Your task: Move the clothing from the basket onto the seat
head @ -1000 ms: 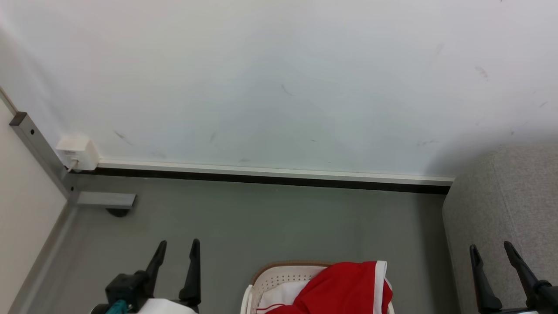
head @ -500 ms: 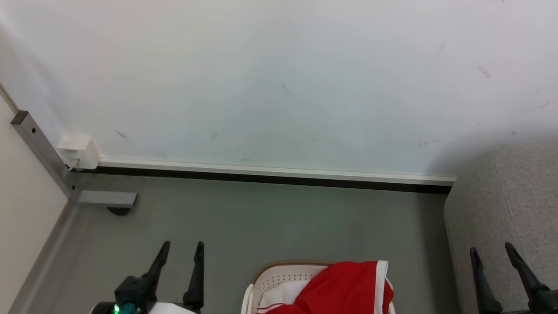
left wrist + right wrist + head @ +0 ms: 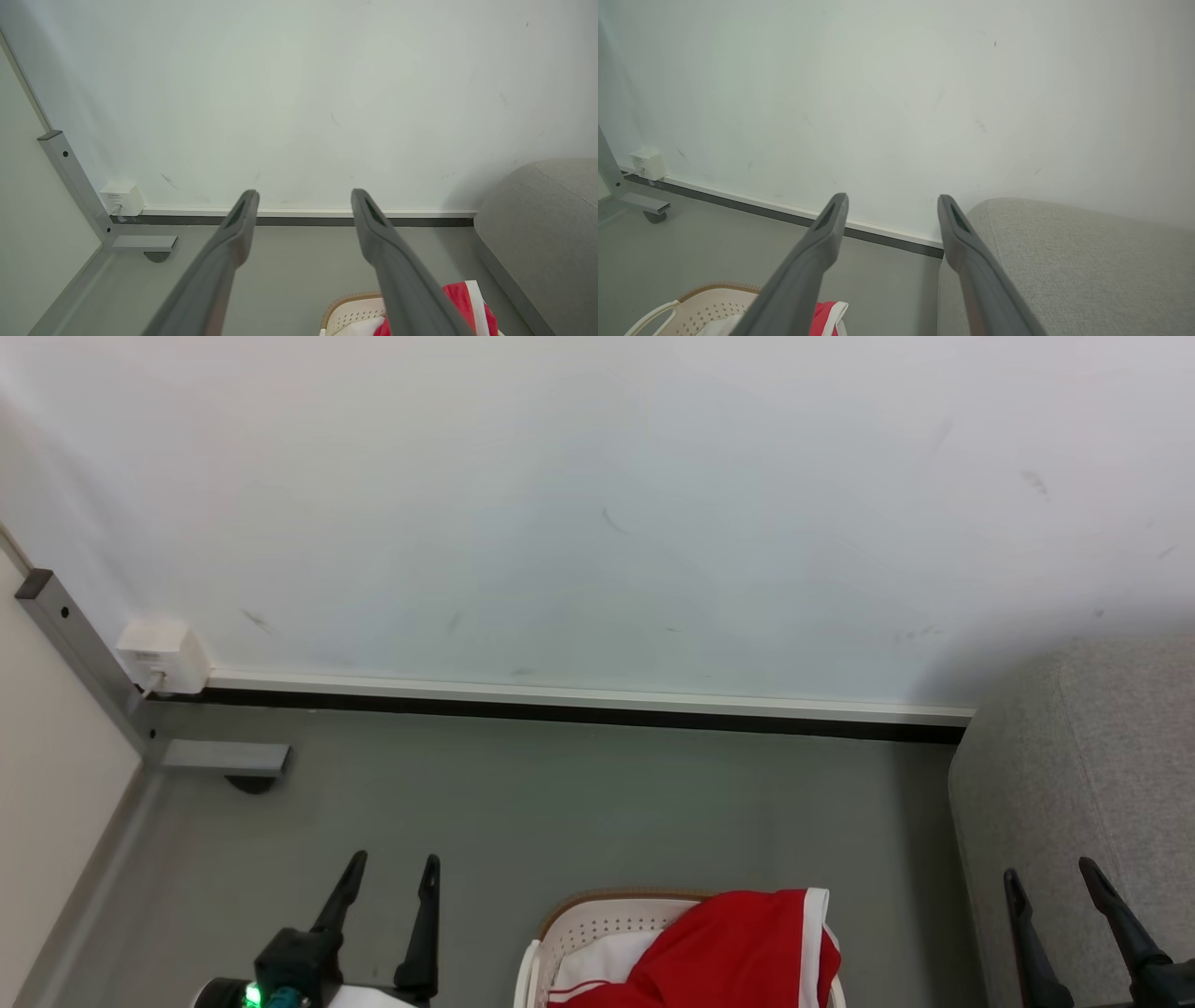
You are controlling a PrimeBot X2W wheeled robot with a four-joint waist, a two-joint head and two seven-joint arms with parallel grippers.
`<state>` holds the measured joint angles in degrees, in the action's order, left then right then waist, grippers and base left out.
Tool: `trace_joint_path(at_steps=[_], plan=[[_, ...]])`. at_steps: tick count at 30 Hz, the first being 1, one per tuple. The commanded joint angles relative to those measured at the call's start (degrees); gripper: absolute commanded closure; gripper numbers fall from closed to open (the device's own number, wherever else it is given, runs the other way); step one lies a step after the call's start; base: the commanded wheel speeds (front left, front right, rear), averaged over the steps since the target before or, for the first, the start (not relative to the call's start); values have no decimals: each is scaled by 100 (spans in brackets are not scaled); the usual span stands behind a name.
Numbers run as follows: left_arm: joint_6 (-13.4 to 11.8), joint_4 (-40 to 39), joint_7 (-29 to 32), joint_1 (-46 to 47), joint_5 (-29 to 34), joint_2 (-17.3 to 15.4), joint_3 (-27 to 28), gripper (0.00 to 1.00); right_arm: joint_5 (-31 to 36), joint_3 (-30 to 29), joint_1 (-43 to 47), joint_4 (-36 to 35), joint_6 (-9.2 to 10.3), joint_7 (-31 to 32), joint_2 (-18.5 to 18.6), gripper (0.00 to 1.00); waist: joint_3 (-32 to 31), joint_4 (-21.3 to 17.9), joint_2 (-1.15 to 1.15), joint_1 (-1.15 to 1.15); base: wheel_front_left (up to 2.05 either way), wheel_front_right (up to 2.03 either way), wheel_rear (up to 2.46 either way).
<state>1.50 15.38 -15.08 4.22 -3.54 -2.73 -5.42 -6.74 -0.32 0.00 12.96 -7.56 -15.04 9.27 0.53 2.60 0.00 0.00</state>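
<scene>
Clothing (image 3: 728,952) sits heaped in the basket (image 3: 597,919), red fabric with white trim spilling over its right rim, down on the grey floor (image 3: 560,803). Left gripper (image 3: 395,859) hovers just left of the basket, fingers spread wide, holding nothing. Right gripper (image 3: 1048,870) hangs over the seat (image 3: 1083,775), equally wide and empty. The seat stands just right of the basket.

There was one basket (image 3: 597,924) and one heap of clothing (image 3: 738,952), whose separate garments could not be counted. There was one seat (image 3: 1083,765). Grippers numbered two, the left gripper (image 3: 392,863) and the right gripper (image 3: 1047,870), each with two fingers. There was also one white wall box (image 3: 161,655) and one grey metal post (image 3: 75,644).
</scene>
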Motion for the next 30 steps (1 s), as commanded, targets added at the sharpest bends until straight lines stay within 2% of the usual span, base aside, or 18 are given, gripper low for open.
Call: trace_joint_path(at_steps=[1, 9, 17, 23, 30], plan=[[8, 9, -14, -9, 41, -33, 22, 0, -61, -23, 3, -22, 14, -22, 11, 0, 15, -10, 0, 0, 0, 0, 0], [98, 93, -13, 75, -131, -30, -28, 0, -246, -85, -71, -28, 13, -21, -58, 0, 148, -74, 0, 0, 0, 0, 0], [167, 33, -11, 428, -229, -30, -236, 0, -401, -121, -338, -131, 14, -21, -74, 0, 575, -285, 0, 0, 0, 0, 0], [250, 203, -10, 965, -396, -32, -759, 0, -439, -201, -651, -279, 13, -20, -111, 0, 1136, -534, 0, 0, 0, 0, 0], [289, 1321, -10, 1970, -496, -32, -1602, 0, -494, -204, -1152, -565, 13, -12, -182, 0, 1936, -864, 0, 0, 0, 0, 0]])
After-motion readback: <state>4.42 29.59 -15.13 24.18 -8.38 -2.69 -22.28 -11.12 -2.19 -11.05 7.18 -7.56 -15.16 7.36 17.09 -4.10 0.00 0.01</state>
